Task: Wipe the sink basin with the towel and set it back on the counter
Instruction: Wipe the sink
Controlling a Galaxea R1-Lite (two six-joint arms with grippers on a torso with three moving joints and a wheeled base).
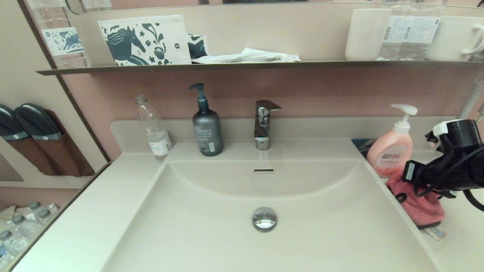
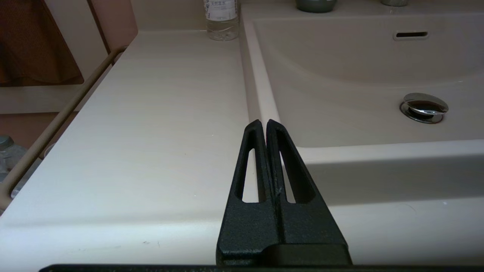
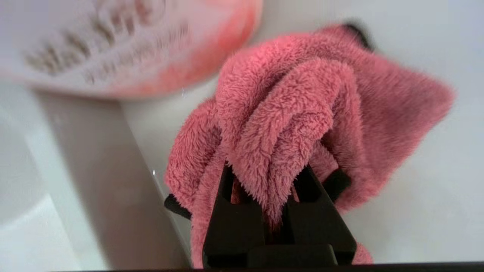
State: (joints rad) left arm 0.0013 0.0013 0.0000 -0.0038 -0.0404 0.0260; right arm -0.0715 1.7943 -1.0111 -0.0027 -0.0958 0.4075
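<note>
The right gripper (image 3: 278,177) pinches a fold of the small coral-pink fluffy towel with thin black edging (image 3: 302,113), its black fingers (image 3: 230,223) pressed in on the bunched cloth. In the head view the towel (image 1: 421,206) sits on the smooth cream-white desk (image 1: 459,234) to the right of the large rectangular cream-white sink basin (image 1: 211,226), just beside the basin's right rim. The right arm's black wrist and cables hang directly above it and hide its upper part.

A pink pump soap bottle with a white nozzle (image 1: 391,149) stands close behind the towel, touching or nearly touching it; in the right wrist view the same bottle (image 3: 124,49) looms blurred just beyond the cloth. A small flat pale item (image 1: 435,231) pokes out from under the towel's front edge; what it is cannot be told.

The left gripper (image 2: 263,126) has its fingers pressed together and holds nothing. It hovers low over the desk on the basin's left side, near the front corner of the rim.

Inside the basin are the round chrome drain plug (image 1: 264,218) and the small overflow slot (image 1: 264,170). Along the back stand a chrome tap (image 1: 263,124), a grey pump dispenser (image 1: 207,124) and a clear plastic bottle (image 1: 153,128). The thin dark metal shelf (image 1: 242,67) above carries a horse-print pouch (image 1: 145,40), white packets (image 1: 247,56), a cream cup (image 1: 366,34) and a white mug (image 1: 459,37).
</note>
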